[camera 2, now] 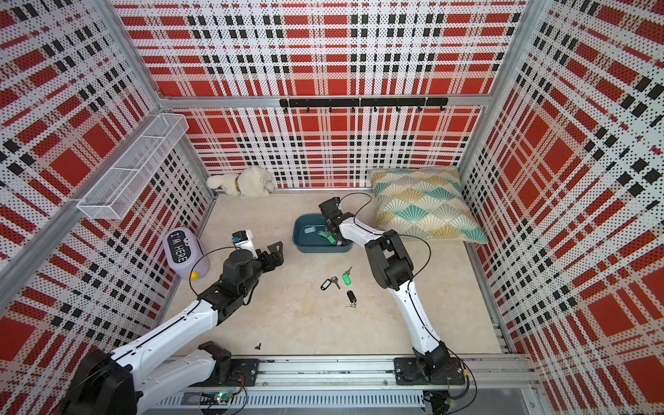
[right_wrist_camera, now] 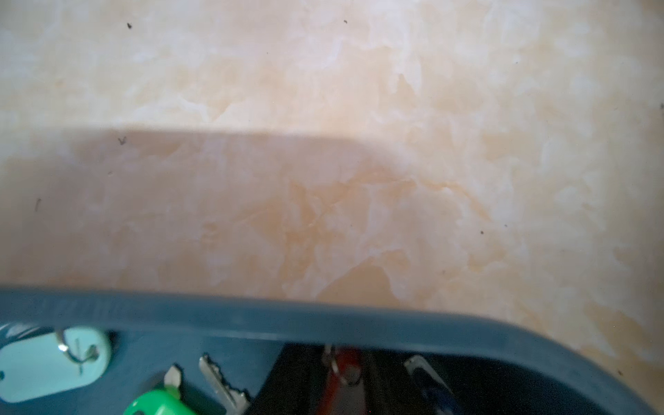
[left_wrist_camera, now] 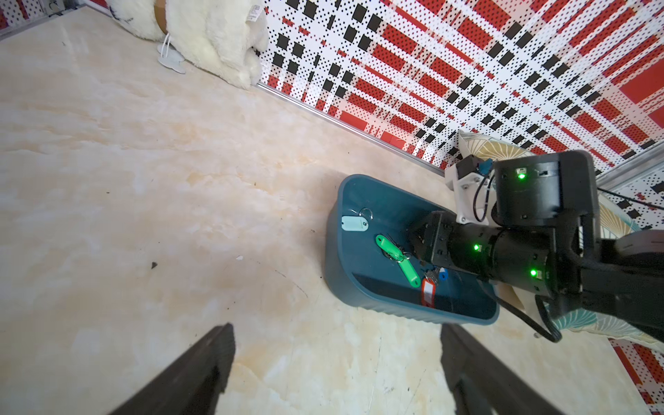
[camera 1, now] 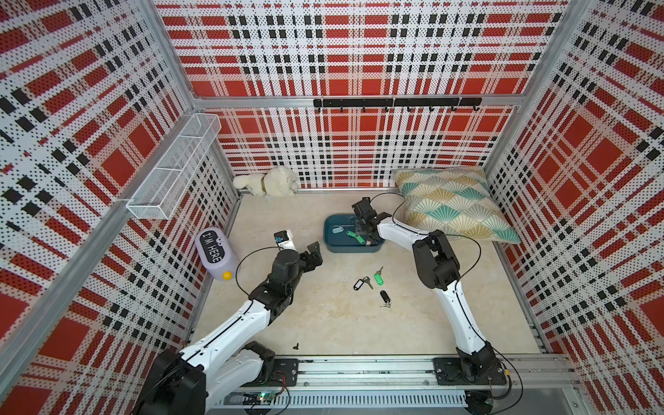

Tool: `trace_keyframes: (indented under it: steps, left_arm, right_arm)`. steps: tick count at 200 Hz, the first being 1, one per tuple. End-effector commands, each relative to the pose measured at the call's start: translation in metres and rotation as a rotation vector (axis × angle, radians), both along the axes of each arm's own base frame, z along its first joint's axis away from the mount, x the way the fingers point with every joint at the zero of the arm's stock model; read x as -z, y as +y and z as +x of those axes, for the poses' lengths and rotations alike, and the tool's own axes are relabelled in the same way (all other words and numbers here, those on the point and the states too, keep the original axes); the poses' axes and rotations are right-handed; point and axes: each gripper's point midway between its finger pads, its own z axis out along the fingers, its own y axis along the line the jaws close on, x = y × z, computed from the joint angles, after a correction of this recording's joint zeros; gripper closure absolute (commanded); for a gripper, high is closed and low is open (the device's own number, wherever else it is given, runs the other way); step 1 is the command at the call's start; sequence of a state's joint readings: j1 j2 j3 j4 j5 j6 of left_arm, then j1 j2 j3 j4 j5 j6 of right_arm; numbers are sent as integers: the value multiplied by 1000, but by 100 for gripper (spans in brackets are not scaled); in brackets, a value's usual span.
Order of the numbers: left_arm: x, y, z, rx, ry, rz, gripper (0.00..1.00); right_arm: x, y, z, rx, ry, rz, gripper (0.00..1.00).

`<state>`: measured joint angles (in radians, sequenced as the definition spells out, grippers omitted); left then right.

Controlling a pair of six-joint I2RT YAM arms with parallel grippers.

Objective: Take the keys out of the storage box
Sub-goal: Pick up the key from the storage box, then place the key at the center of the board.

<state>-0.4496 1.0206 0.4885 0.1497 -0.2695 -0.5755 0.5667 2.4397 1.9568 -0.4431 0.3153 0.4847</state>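
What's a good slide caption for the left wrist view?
Left wrist view: open left gripper above the tabletop; right arm reaching into the storage box of tagged keys.

Right gripper [camera 2: 332,236] in storage box [camera 2: 299,231], grip unclear, keys [camera 2: 346,279] outside

A beige marbled tabletop [camera 1: 323,323] is shown. On it are set a teal box [camera 1: 345,248], three tagged keys [camera 1: 377,277] lying apart from the box, nearer the front, a plush [camera 1: 269,181] and pillow [camera 1: 452,204] at the back, a lavender container [camera 1: 215,251] at the left, and a dark speck [camera 1: 295,346].
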Motion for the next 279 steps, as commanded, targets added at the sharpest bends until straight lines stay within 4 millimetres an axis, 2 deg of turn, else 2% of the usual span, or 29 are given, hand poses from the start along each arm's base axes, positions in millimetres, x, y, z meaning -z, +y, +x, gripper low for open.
trace_keyframes:
  steps: [1,43,88,131,171,193,218,243,261,279]
  left_arm:
    - [-14,5,3,-13,-46,-10,5]
    - [-18,6,3,-15,-58,-19,5]
    - [-18,7,3,-15,-59,-26,5]
    - [-21,7,3,-13,-67,-37,5]
    - [-23,7,2,-7,-76,-48,5]
    - [-25,5,1,0,-81,-58,5]
    - [-30,1,-1,16,-94,-78,5]
    - [-33,-5,-3,43,-105,-105,4]
    - [-37,-8,-4,56,-114,-124,3]
    - [-41,-14,-5,76,-121,-133,2]
  right_arm:
    - [8,0,3,-12,1,-6,75]
    - [-2,1,6,-22,-16,-8,87]
    - [-48,-1,5,-39,-83,-2,100]
    - [-88,2,-4,-72,-134,19,100]
    - [-111,1,-14,-92,-157,47,100]
    - [-127,5,-27,-120,-158,73,100]
    - [-157,15,-59,-192,-179,122,100]
    - [-178,27,-113,-293,-175,206,100]
    - [-178,34,-165,-369,-155,233,100]
    - [-163,35,-220,-436,-117,226,100]
